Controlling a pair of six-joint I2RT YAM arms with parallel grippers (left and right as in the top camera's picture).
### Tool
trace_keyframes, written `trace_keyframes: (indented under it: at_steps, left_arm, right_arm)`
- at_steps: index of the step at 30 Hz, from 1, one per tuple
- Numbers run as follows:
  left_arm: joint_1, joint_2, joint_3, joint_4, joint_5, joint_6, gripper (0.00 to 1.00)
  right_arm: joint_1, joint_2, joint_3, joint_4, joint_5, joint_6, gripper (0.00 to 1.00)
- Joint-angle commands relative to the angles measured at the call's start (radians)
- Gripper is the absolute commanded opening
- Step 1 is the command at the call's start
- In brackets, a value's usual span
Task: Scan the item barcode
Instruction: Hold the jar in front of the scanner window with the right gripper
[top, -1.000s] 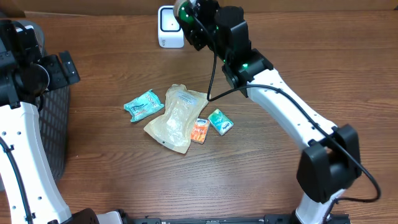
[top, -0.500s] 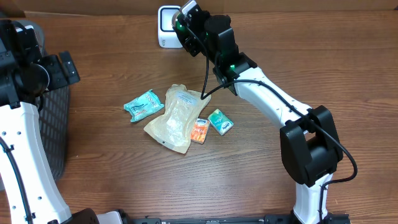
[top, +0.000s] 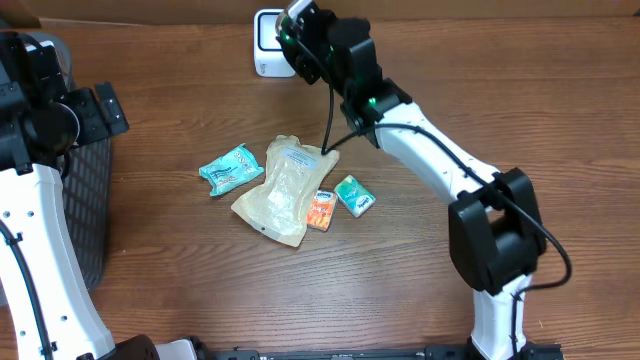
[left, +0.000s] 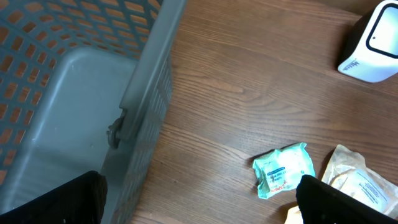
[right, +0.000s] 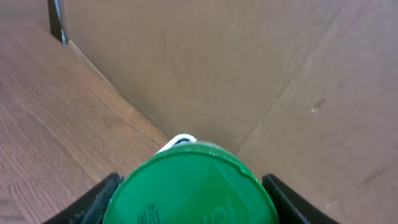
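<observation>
R gripper (right: 189, 202) clamps round green plastic-lidded container (right: 193, 174) close to white box scanner (top: 268, 45), L gripper (left: 199, 202) wide open, idle: pickup done, scan prob. underway, unconfirmed.

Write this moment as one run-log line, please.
right tool: shut on green-lidded item | beside white scanner | left tool: open, by basket

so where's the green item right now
Overhead, the green item is in the right end effector, at the far edge of the table, right beside the white scanner.

Grey basket (top: 95, 210) left; teal packet (top: 231, 168), clear pouch (top: 283, 190), orange packet (top: 321, 210), green packet (top: 354, 195) mid-table
</observation>
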Motion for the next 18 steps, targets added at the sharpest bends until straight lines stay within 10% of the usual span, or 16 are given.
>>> trace_keyframes:
  at_steps: [1,18]
  left_arm:
    - [0.000,0.002,0.021,0.001,-0.001,0.022,1.00]
    - [0.000,0.002,0.021,0.001,-0.002,0.022,1.00]
  right_arm:
    - [-0.025,0.092,0.192,-0.053,0.010,-0.020,0.37]
    - [-0.027,0.287,0.384,0.134,-0.029,-0.431,0.32]
